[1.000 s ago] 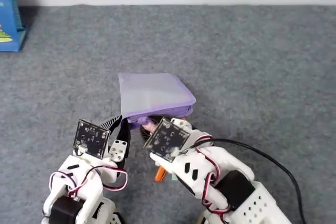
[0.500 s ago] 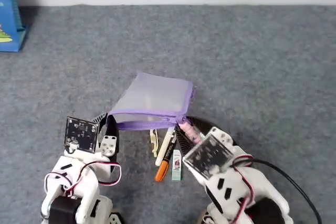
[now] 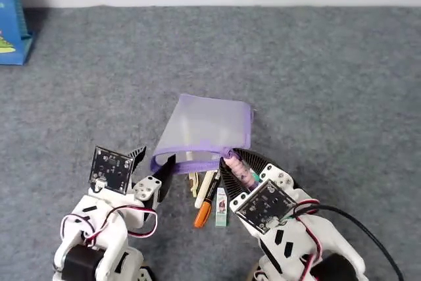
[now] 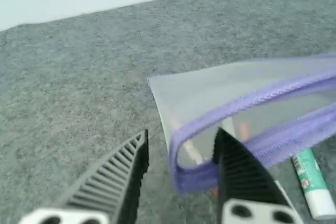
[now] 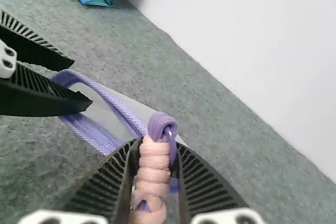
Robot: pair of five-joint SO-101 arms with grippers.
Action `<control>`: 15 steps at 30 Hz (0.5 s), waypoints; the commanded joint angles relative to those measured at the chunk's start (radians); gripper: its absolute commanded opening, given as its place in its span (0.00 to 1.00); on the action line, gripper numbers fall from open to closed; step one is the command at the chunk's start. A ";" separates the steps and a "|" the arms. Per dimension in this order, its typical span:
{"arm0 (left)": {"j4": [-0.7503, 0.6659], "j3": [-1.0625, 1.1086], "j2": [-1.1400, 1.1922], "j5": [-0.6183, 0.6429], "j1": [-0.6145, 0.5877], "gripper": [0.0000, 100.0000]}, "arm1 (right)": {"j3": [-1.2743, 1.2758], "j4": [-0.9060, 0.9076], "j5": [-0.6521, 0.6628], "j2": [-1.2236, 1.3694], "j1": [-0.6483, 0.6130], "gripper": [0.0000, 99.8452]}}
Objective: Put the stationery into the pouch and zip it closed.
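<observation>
Currently: pouch point(image 3: 209, 126) is held up off the table point(image 3: 316, 64) at the zip-pull end, mouth towards the arms and gaping. Stationery point(image 3: 208, 192) is outside it, just in front of the mouth: orange marker point(image 3: 202, 215), glue stick point(image 3: 222, 206), white pen point(image 3: 205, 185), upper ends tucked under the lip.

Right tool point(image 5: 156, 150) is clamped on the pink zip pull point(image 5: 154, 166) at one end of the mouth. Left tool point(image 4: 181, 135) is spread wide, fingers either side of the pouch's other end, not pinching it. Cannot tell whether the nearer finger is inside the mouth.

Risks, as judged:
- A tug on the pull now would likely drag the whole pouch, since nothing anchors the far end.
- The zip could run shut with every item outside.
- Dragged fabric could scatter the pens lying under the lip.
- Thin, floppy wall may fold under the left finger rather than hold open.
</observation>
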 commanded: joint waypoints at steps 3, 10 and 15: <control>-0.054 0.064 -0.006 -0.051 -0.003 0.09 | -0.018 0.001 0.005 -0.004 -0.005 0.01; -0.049 0.047 -0.009 -0.057 -0.006 0.01 | -0.015 0.002 0.006 -0.097 -0.002 0.01; 0.032 -0.077 -0.006 -0.051 -0.072 0.01 | -0.014 0.035 -0.012 -0.104 0.088 0.08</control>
